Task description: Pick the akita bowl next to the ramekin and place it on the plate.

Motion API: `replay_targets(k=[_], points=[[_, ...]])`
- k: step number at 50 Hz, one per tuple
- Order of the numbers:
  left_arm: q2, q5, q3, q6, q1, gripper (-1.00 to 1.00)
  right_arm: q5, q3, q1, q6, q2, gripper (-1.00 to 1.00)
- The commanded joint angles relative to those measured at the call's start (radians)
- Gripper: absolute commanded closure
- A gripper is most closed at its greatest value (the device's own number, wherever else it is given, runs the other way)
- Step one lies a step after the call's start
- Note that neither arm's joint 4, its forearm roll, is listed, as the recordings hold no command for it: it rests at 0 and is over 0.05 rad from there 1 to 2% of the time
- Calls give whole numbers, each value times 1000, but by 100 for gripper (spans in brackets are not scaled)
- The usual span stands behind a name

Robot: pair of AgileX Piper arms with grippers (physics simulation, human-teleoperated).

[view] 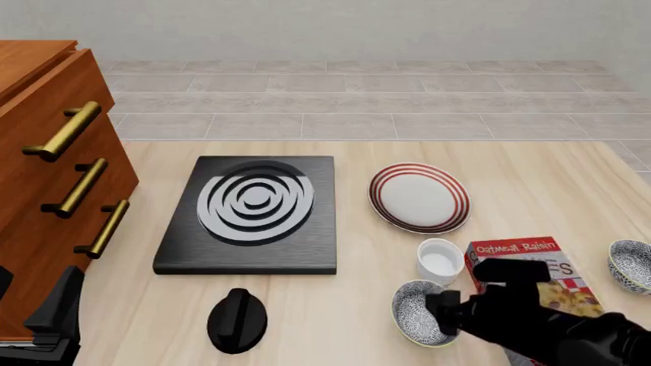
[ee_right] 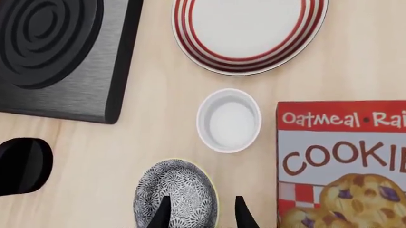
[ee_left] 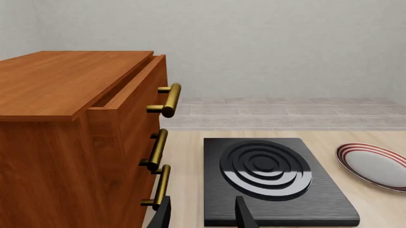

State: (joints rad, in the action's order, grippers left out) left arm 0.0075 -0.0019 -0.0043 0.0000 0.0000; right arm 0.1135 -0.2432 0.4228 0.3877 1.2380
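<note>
- My left gripper hangs with its fingers spread on nothing, beside the wooden drawer cabinet, left of the black burner slab.
- The black knob lies nearer me than the slab.
- The red-striped plate sits just right of the slab.
- The white ramekin stands on the near side of the plate, right of the slab.
- The akita bowl rests on the table just beside the ramekin, nearer me.
- My right gripper straddles the bowl's rim, fingers apart.
- The oatmeal cookie box lies far right of the slab; a twin bowl sits beyond.
</note>
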Motion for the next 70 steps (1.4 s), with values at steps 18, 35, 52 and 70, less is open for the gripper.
replay_targets(k=[18,35,52,70], points=[[0,0,0,0,0,-100,53,33,6,-7,39,-100],[0,0,0,0,0,-100,60,15,9,-9,65,100],[0,0,0,0,0,-100,11,36,18,-5,-18,100],[0,0,0,0,0,-100,-80,2,38,-2,-102,100]])
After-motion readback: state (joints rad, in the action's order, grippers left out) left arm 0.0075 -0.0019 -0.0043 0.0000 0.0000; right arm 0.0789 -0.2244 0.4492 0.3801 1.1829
